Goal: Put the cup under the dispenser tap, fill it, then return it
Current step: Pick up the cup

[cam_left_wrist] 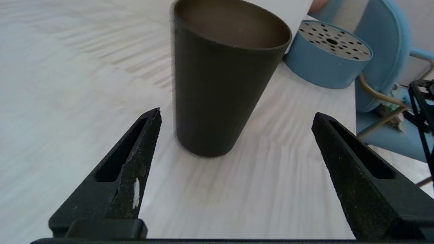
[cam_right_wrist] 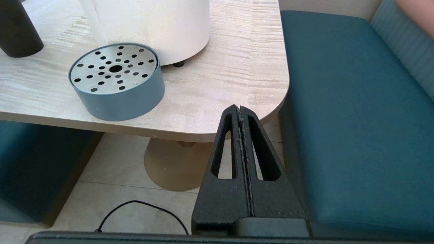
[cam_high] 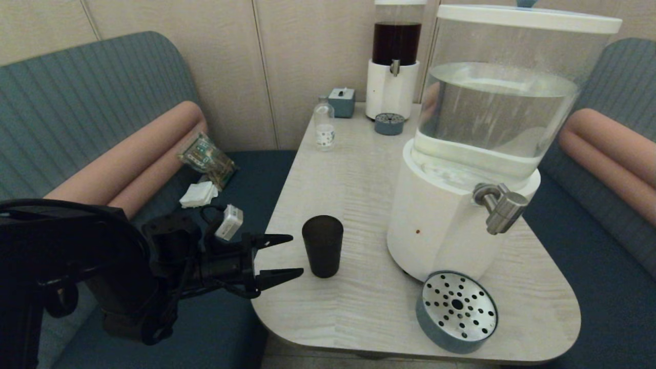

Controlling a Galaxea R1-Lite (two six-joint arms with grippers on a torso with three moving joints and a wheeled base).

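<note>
The dark tapered cup stands upright on the table near its left front edge; its empty inside shows in the left wrist view. My left gripper is open just left of the cup, its fingertips level with the cup's lower half and not touching it; in the left wrist view the cup sits just beyond the tips. The brushed-metal dispenser tap juts from the big white-based dispenser. My right gripper is shut, empty, parked below the table's front right corner.
A round blue drip tray with a perforated metal top lies under the tap near the front edge. A clear bottle, a small grey box and the smaller dark-liquid dispenser stand at the back. Blue benches flank the table.
</note>
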